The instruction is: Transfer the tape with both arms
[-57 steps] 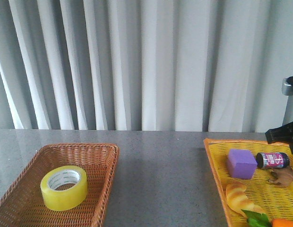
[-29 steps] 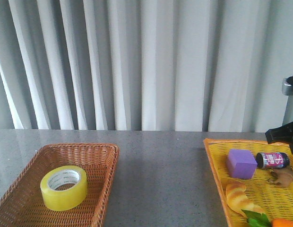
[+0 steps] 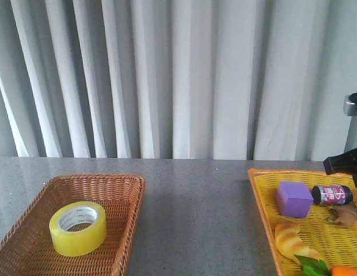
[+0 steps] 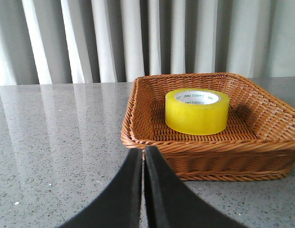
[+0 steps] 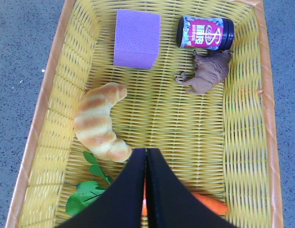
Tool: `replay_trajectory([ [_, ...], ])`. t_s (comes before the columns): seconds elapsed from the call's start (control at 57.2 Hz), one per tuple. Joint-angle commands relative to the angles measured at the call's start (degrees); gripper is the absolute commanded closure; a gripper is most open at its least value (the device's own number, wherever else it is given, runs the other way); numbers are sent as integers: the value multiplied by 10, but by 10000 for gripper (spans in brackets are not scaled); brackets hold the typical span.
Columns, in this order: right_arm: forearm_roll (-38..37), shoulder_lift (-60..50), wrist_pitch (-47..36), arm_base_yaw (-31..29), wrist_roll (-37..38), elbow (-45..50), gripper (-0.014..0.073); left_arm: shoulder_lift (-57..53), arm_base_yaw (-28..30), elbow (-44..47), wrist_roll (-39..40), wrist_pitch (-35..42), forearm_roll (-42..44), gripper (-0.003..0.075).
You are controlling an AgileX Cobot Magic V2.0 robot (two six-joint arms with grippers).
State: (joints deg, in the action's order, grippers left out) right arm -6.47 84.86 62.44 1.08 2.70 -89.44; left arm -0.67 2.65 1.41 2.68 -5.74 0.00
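The tape point(image 3: 78, 228) sits in the brown basket point(image 3: 124, 230) on the left side of the counter point(image 3: 196, 218), lying flat on one face with its core opening pointing straight up. From the left wrist view, the left pincer point(image 4: 142, 190) is clenched, its two black fingers pressed together with nothing between them, hovering low over the counter just outside the basket; the tape point(image 4: 197, 111) lies ahead of it, beyond the basket's near wall point(image 4: 209, 149), which stands between the two. Off to the right is a yellow basket point(image 3: 262, 213), well apart from the brown one with bare counter between. The right pincer point(image 5: 146, 190) hangs above this basket, also clenched and holding nothing. Below it lie a croissant point(image 5: 100, 122), a purple block point(image 5: 136, 39), a small jar point(image 5: 205, 32) tipped on its side, a brown toy animal point(image 5: 207, 76), some green leaves point(image 5: 90, 194) and a carrot point(image 5: 209, 207) partly hidden behind the fingers. Grey curtains point(image 3: 178, 75) hang behind the counter.
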Motion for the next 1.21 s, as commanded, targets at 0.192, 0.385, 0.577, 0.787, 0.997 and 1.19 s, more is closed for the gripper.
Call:
replay_trajectory([
  [0.192, -6, -25, -26, -3, -1, -14, 601, -9, 2, -5, 6, 46, 0, 726],
  [0.385, -6, -75, -28, -1, -1, -14, 601, -9, 2, -5, 6, 46, 0, 726],
  [0.577, -6, -182, -63, -1, -1, 57, 601, -9, 2, -5, 6, 46, 0, 726],
  [0.787, -16, -341, -168, -1, -1, 301, 601, -9, 2, -5, 6, 46, 0, 726],
  [0.997, -3, -512, -385, -1, -1, 537, 601, -9, 2, -5, 6, 46, 0, 726],
  [1.19, 35, -621, -514, -1, 0, 692, 601, -9, 2, -5, 6, 46, 0, 726],
])
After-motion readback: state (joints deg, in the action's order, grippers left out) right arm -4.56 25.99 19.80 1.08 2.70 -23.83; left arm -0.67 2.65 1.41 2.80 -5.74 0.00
